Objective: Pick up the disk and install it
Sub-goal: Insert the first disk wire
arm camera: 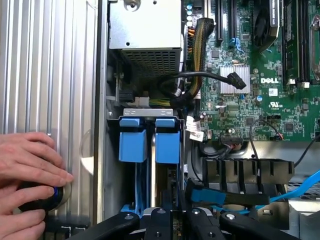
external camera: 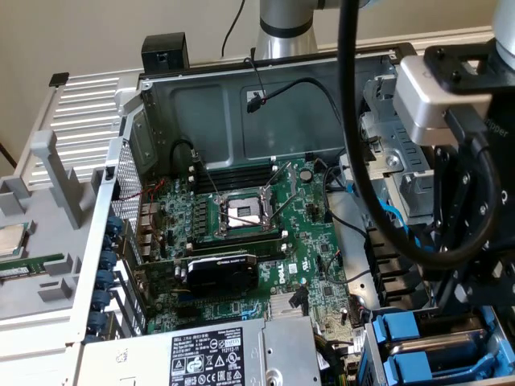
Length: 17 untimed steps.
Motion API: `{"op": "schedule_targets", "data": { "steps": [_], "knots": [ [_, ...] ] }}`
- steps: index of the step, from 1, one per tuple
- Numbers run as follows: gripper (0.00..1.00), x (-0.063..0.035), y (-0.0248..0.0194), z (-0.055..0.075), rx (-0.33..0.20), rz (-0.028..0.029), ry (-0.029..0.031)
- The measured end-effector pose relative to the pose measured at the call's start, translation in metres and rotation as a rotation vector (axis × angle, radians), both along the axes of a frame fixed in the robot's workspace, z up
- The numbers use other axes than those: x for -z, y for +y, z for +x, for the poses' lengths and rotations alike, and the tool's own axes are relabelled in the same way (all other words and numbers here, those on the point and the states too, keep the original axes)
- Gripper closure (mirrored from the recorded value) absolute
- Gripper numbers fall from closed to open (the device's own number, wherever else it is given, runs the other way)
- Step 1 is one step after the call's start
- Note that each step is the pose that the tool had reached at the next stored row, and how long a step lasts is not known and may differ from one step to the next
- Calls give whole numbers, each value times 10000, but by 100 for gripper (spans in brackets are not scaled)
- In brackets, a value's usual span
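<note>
Currently your end effector (arm camera: 172, 220) hangs just above the drive bay at the near corner of the open computer case (external camera: 241, 121), on the exterior view's right. You cannot tell whether it is wide, narrow or holding anything. Two blue frames (arm camera: 133, 139) stand side by side in that bay, directly beneath it. The disk's silver body and label are hidden, so you can place it no closer than that bay.

The one word you can read is DELL, in white on the green motherboard (arm camera: 260, 60). The power-supply box (external camera: 241, 354) carries a black-and-white label whose print is too small to read.

The wrist view gives you a person's two hands (arm camera: 30, 160) on a ribbed silver panel (arm camera: 45, 75), touching a black knob with a blue ring (arm camera: 50, 196). The exterior view gives you one open processor socket (external camera: 244, 211), one black graphics card (external camera: 225, 273), and one square chip (external camera: 10, 240) outside the case on the exterior view's left.
</note>
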<state>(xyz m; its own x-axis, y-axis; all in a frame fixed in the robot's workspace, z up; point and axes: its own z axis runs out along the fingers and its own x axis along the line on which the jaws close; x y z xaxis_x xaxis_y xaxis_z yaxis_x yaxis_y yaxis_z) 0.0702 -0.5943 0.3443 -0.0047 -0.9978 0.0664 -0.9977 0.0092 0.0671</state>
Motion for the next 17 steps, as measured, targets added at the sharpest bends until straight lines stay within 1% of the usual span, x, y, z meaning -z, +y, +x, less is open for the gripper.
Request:
{"op": "schedule_targets", "data": {
  "steps": [1, 3, 6, 7, 15, 17],
  "knots": [
    [83, 0, 0, 0, 1, -2, 28],
    [83, 2, 0, 2, 0, 3, 135],
    [83, 2, 0, 24, 0, 3, 224],
    [83, 2, -2, 33, 0, 1, 232],
    [83, 0, -9, 63, 0, 0, 234],
    [83, 1, -22, 63, 10, 1, 236]
  ]
}}
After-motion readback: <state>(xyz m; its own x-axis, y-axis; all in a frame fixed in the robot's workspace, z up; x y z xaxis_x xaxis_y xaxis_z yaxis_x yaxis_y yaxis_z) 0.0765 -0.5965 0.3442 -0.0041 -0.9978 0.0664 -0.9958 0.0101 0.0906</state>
